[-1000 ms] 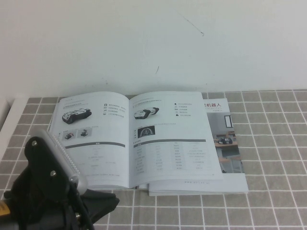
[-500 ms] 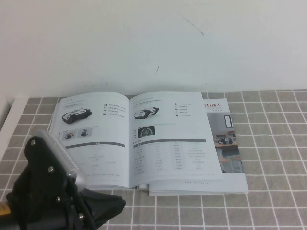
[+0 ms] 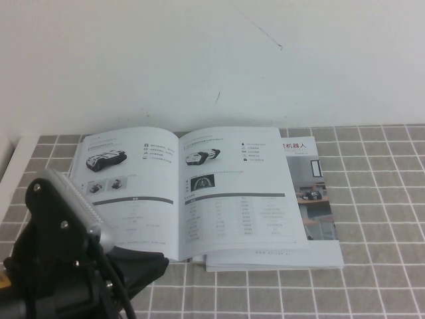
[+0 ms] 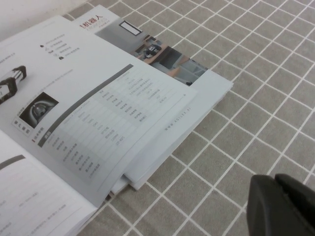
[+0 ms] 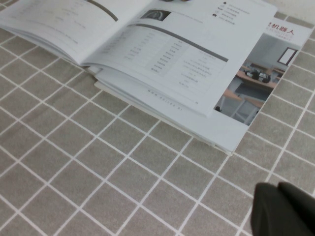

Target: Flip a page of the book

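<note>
Your open booklet (image 3: 189, 193) lies flat on the tiled tablecloth (image 3: 372, 199) at the centre-back, its spine running away from the robot, its right half overlapping a second booklet (image 3: 315, 199) with the same cover. The left gripper (image 3: 143, 269) hangs just off the near left corner, so it is the nearer arm. The right gripper (image 5: 283, 211) sits well short of the booklets. Both grippers are closed.

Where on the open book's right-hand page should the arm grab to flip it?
Probably the near right corner of the open book: its top page rests on the closed booklet there, so its edge can be reached. Come from the right. The left gripper hovers near the left side; the right gripper is over bare tiles.
</note>
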Motion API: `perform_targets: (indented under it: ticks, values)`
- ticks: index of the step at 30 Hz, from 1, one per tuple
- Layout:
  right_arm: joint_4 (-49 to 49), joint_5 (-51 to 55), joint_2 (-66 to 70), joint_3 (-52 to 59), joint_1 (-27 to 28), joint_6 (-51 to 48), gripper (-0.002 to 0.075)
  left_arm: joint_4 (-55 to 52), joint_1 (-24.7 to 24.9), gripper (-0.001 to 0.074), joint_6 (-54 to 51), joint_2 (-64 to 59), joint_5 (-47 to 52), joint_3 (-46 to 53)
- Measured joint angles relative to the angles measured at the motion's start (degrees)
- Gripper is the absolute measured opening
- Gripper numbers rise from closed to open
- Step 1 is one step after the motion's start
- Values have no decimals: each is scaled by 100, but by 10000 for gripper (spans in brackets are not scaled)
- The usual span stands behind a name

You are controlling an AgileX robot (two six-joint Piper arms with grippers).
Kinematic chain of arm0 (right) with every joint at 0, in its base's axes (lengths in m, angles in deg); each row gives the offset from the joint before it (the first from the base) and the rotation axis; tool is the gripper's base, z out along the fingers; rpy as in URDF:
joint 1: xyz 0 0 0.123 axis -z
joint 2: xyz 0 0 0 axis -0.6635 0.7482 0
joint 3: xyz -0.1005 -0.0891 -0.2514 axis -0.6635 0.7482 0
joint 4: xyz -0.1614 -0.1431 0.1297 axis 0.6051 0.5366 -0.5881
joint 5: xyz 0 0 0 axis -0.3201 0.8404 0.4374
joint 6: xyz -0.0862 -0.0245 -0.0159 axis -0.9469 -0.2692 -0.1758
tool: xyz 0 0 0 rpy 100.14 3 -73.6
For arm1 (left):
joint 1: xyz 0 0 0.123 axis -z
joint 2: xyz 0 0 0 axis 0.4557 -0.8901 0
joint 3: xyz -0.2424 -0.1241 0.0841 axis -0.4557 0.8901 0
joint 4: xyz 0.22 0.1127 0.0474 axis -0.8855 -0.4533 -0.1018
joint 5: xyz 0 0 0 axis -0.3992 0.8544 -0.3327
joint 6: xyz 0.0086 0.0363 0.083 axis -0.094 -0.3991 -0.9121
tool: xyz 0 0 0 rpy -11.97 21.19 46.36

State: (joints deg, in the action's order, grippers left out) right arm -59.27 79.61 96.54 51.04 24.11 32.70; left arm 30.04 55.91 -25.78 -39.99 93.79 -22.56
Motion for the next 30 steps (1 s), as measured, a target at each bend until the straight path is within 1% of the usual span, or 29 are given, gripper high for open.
perform_targets:
  ticks: [6, 9, 11, 16, 18, 21, 23, 26, 30]
  values:
    - [0, 0, 0, 0, 0, 0, 0, 378, 0, -4, -5, 99, -317, 72]
    - [0, 13, 0, 0, 0, 0, 0, 177, 0, -4, 26, 453, -600, 244]
    - [0, 22, 0, 0, 0, 0, 0, -231, 0, -4, 288, 816, -814, 441]
    - [0, 22, 0, 0, 0, 0, 0, -1992, 0, -4, 1985, 2316, -1435, 1196]
    - [0, 22, 0, 0, 0, 0, 0, -2728, -15, -4, 2516, 2902, -1543, 1506]
    - [0, 22, 0, 0, 0, 0, 0, -3349, -254, -4, 3249, 3722, -1543, 1977]
    - [0, 22, 0, 0, 0, 0, 0, -3515, -491, -4, 3563, 4129, -1543, 2201]
    - [0, 22, 0, 0, 0, 0, 0, -3628, -1024, -4, 3772, 4648, -1543, 2600]
    - [0, 22, 0, 0, 0, 0, 0, -3873, -1481, -4, 3931, 4969, -1553, 3144]
